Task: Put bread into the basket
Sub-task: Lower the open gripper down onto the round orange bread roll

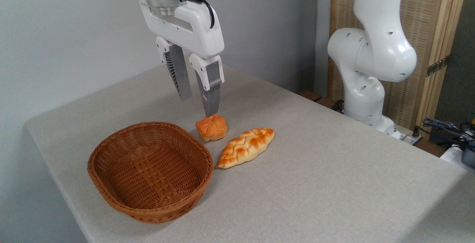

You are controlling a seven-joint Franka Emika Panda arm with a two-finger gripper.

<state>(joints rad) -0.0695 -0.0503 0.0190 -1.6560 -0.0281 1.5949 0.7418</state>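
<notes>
White gripper [198, 105] spread, upright above bread [211, 127].

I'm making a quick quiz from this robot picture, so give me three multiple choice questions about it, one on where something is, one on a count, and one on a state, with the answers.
1. Where does the small round bun lie?
A. Inside the basket
B. On the table beside the basket
C. On top of the braided loaf

2. How many pieces of bread are on the table?
A. One
B. Two
C. Four

3. What is in the basket?
A. Nothing
B. The bun
C. The braided loaf

Answers:
1. B, the bun sits on the cloth just right of the basket's rim, under the gripper.
2. B, only the bun and the braided loaf show.
3. A, its woven floor is bare.
</notes>
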